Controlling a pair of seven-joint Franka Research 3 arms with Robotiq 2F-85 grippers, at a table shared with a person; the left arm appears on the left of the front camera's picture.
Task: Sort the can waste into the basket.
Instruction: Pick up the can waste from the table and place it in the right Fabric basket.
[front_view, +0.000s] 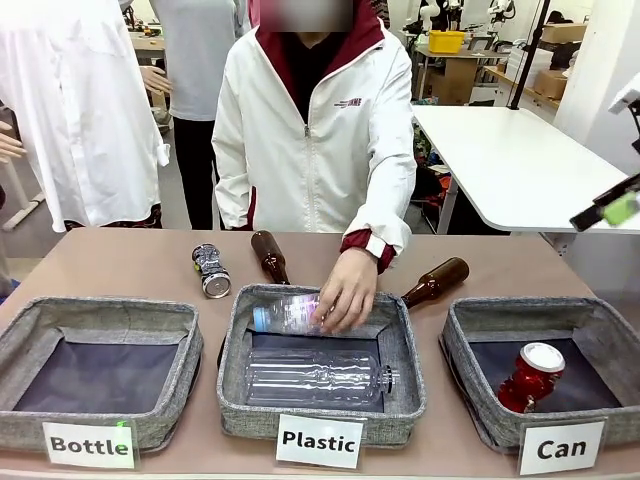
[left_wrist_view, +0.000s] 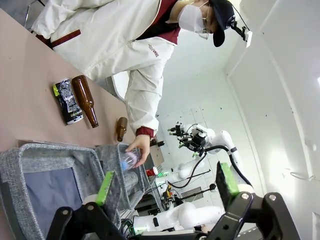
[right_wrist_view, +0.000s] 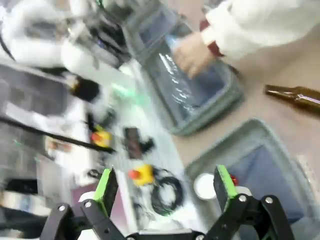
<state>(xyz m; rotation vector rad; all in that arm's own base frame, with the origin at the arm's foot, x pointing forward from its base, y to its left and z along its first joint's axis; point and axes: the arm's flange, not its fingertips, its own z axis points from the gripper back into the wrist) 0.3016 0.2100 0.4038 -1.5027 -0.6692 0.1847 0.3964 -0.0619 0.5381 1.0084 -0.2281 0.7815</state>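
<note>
Red dented metal can (front_view: 531, 377) sits tilted inside grey woven basket labelled "Can" (front_view: 600, 318). Dark silvery printed can (front_view: 210, 270) lies on brown table (front_view: 120, 265), near brown glass bottle (front_view: 268, 256). Left gripper (left_wrist_view: 165, 182) released, empty. Right gripper (right_wrist_view: 165, 181) released, empty, raised near that basket. Person's hand (front_view: 347, 292) rests on clear plastic bottle (front_view: 285, 314).

Tan table top (front_view: 120, 265), matte and evenly lit. Behind it on the right stands a white table (front_view: 510, 160) with a rounded corner. Grey floor (front_view: 60, 240) beyond the far edge. Far back is a wooden desk (front_view: 455, 78) carrying a yellow bin (front_view: 446, 41), with cardboard boxes (front_view: 562, 32) near it. White wall (front_view: 590, 70) at right. Light is bright and diffuse; the left wrist view glares off pale wall panels (left_wrist_view: 270, 90).
</note>
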